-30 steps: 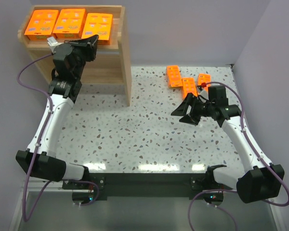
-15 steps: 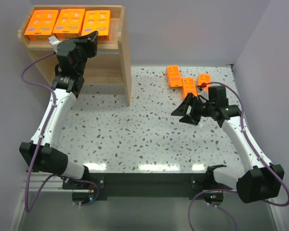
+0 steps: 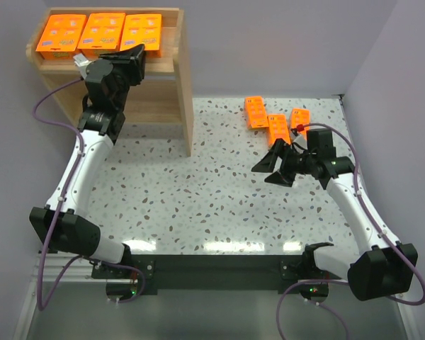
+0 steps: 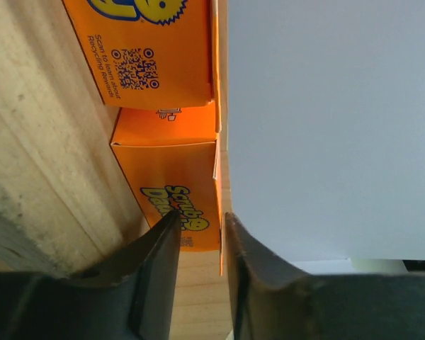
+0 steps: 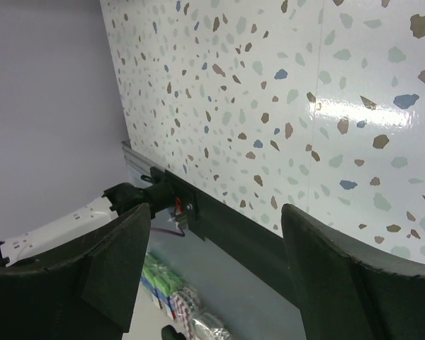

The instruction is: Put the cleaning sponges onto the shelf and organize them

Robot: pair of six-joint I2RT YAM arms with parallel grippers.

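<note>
Your bench (image 3: 198, 205) is a speckled slab. The shelf (image 3: 163, 99) stands on its far left corner, side panel facing the middle.

Your left arm reaches up to the front rim of the shelf's top tier, and your right arm lies along the right edge of the bench, pointing inward.

Six cleaning sponges are in play. Three lie flat, side by side, on the top tier: a left pack (image 3: 61, 34), a middle pack (image 3: 103, 32) and a right pack (image 3: 142, 32). The other three lie loose on the bench near its far right corner: one nearer the middle (image 3: 256, 112), one just toward you from it (image 3: 278, 129) and one beside the right edge (image 3: 299, 117).

The left gripper (image 3: 137, 58) sits at the front rim, just below the right pack. In the left wrist view its jaws are released, with only a narrow gap between them. The near corner of that pack (image 4: 173, 177) lies on the shelf just beyond the tips, in line with the gap.

The right gripper (image 3: 262, 173) hovers over the bench with its jaws spread wide and nothing in them. The closest loose pack is just beyond it, toward the far edge. The right wrist view shows bare bench and its dark front rail between the jaws.
</note>
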